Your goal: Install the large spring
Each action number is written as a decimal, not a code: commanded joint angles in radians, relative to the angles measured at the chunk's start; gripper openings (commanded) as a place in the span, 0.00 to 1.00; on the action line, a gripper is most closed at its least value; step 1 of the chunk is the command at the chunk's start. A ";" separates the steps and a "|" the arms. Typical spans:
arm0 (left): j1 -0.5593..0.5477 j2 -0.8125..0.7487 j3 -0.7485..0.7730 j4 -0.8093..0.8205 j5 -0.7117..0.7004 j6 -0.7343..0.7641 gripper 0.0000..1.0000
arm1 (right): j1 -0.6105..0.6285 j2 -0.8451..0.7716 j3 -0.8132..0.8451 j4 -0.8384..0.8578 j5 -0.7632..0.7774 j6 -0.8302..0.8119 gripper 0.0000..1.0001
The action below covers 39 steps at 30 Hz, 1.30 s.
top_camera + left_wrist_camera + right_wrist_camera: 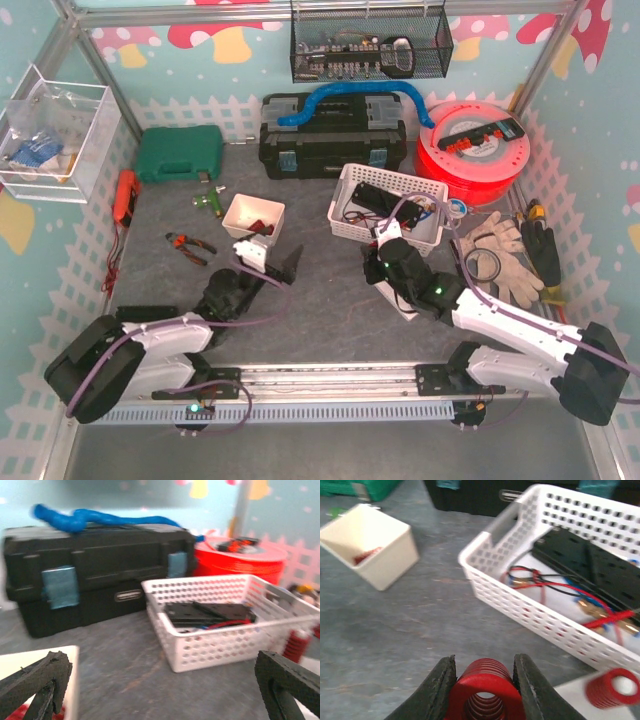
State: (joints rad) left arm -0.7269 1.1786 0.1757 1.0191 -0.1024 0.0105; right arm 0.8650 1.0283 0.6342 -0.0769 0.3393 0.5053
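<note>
The large red spring (485, 687) sits end-on between the two black fingers of my right gripper (484, 667), which is shut on it well above the grey table, left of the white basket (530, 605). In the top view the right gripper (377, 268) hovers just in front of that basket (342, 200), and the spring is hidden there. A second red spring (612, 687) stands on a white surface at the lower right, also seen as a red spring (297, 642) from the left wrist. My left gripper (162, 680) is wide open and empty over bare table, near the small white bin (236, 222).
The white bin (390, 565) holds small red parts. A black toolbox (330, 135) with a blue hose, a red reel (470, 150) and a green case (178, 152) line the back. Gloves (500, 250) lie at the right, pliers (188, 245) at the left. The basket holds black plates and wires.
</note>
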 commanded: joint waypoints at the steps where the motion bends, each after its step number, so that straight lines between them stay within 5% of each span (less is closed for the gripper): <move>1: 0.081 -0.056 -0.008 -0.045 -0.071 -0.195 0.99 | -0.024 -0.024 -0.012 -0.092 0.164 0.011 0.00; 18: 0.091 -0.086 0.040 -0.182 -0.087 -0.189 0.99 | -0.155 -0.014 -0.059 -0.097 -0.071 0.054 0.00; 39: 0.092 -0.104 0.031 -0.185 -0.113 -0.186 0.99 | -0.178 0.081 -0.068 -0.049 -0.100 0.024 0.00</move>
State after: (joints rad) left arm -0.6407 1.0863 0.1932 0.8421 -0.1993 -0.1761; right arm 0.6937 1.0863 0.5812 -0.1635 0.2352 0.5453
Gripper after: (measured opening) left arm 0.993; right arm 0.271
